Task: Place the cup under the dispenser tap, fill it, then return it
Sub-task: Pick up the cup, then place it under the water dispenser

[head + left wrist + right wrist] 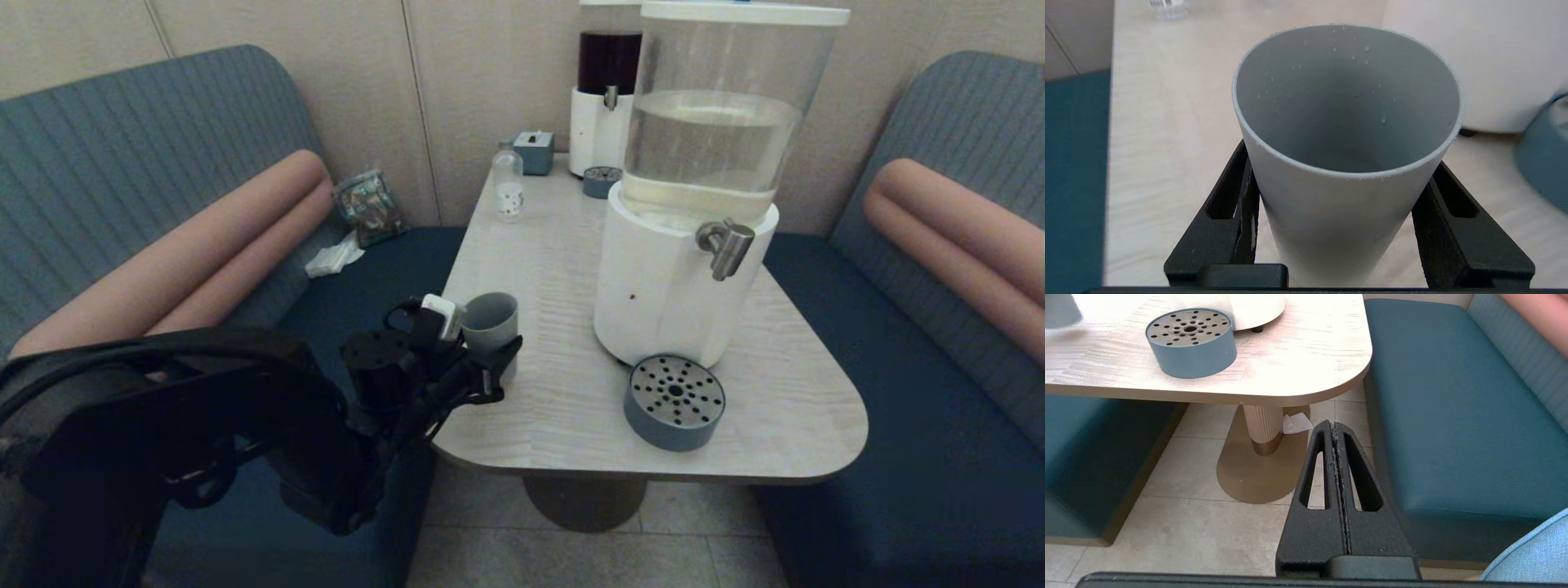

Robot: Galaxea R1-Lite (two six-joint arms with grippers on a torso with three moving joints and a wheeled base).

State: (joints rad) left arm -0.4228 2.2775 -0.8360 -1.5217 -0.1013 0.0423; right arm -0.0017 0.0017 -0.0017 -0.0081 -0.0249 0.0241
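- Table [563, 269]: pale wood-grain top with rounded corners; bare surface lies between its left edge and the large dispenser [694, 204].
- Cup [491, 324]: stands upright near the table's left edge, long axis vertical, open mouth up; droplets cling to its inner wall [1347, 98].
- Left gripper [478, 359]: reaches in from the left edge, fingers [1241, 212] pressed against the cup's lower sides, pinching it.
- Dispenser tap [725, 245]: angled steel spout pointing down and forward, well apart from the cup to its right.
- Drip tray [674, 402]: sits just beside the dispenser base, near the table's front edge, below the tap.
- Right gripper [1336, 457]: parked above table height over the floor beside the right bench [1453, 416], fingers pressed together, holding nothing.
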